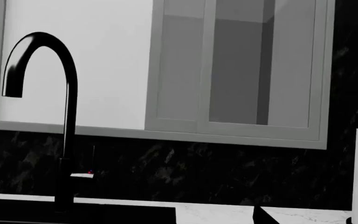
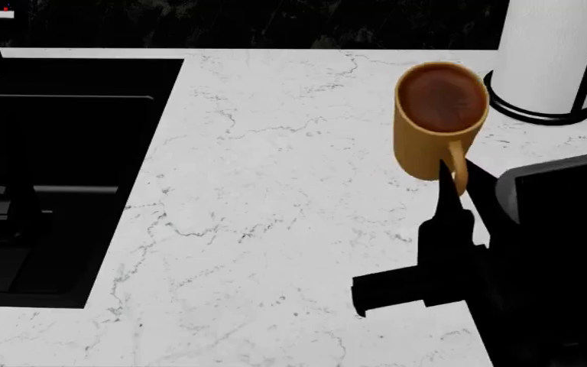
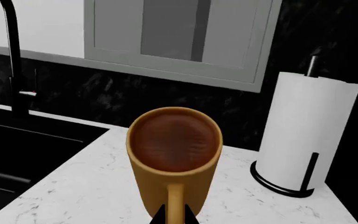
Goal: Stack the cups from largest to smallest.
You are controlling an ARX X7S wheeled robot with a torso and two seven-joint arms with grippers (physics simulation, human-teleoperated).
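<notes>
Above counter (image 2: 273,191) — mug (image 2: 439,122) handle pinched; faucet (image 1: 39,102) in both wrist views.

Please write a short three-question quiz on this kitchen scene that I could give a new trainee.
1. True or false: the right pincer grips the mustard mug by its handle.
2. What stands beside the mug, toward the wall? A) a kettle B) a paper-towel roll on a black-ringed stand C) a toaster
3. Fill in: the black faucet rises behind the ____.

Key
1. True: in the head and right wrist views the fingertips close on the loop handle.
2. B: the paper-towel roll stands on the marble counter.
3. The sink.

The white cup is in no view.
</notes>
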